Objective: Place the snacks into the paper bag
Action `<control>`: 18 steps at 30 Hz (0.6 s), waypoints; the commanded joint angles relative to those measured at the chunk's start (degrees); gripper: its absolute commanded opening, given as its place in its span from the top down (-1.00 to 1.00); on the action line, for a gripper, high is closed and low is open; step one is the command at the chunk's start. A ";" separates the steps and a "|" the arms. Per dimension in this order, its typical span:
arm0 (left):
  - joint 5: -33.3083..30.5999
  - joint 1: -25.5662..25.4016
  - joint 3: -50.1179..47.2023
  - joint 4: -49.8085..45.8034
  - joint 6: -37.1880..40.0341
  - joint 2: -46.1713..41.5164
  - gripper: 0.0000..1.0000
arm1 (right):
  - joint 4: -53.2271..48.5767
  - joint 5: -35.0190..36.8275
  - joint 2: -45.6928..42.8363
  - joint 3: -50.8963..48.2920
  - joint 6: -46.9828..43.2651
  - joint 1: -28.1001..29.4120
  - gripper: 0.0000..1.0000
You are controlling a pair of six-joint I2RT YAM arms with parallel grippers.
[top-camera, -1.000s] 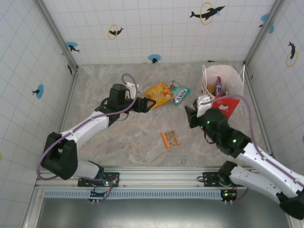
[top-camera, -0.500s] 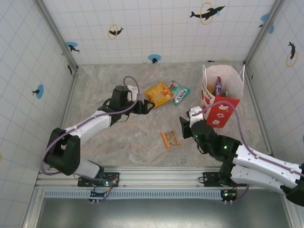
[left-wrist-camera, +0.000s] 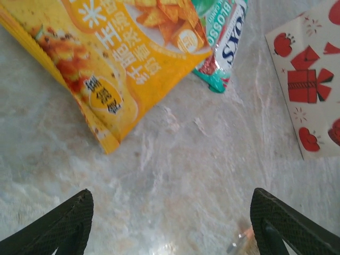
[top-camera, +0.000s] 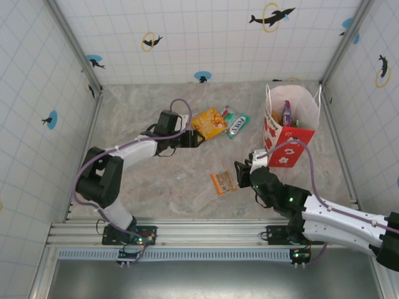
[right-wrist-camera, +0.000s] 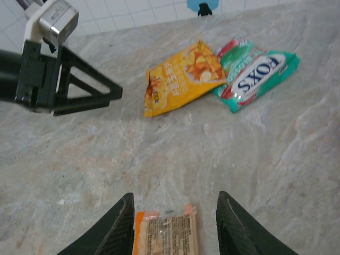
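Below R hand [right-wrist-camera: 174,195], orange bar [right-wrist-camera: 166,234] prob. lies lengthwise along its reach.

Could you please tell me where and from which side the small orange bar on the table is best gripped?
Grip the small orange bar across its narrow width, at the two long edges, coming down from above: it lies flat on the table, so only those thin edges offer a pinch. The right gripper, part open, is still well above the table.
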 commanded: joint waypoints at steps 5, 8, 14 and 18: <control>-2.67 2.82 4.01 1.89 -7.70 6.95 -0.36 | 7.91 -2.89 0.83 -3.50 6.97 0.39 0.14; -2.74 5.08 2.88 5.82 -11.18 8.56 -0.25 | 7.94 -3.74 1.53 -3.31 7.06 0.42 0.14; -1.97 5.57 5.07 8.90 -14.67 13.14 -0.21 | 8.81 -4.51 2.75 -3.31 7.41 0.42 0.14; -1.55 5.50 5.90 10.63 -15.46 15.21 -0.08 | 9.54 -5.59 3.35 -2.97 7.33 0.42 0.14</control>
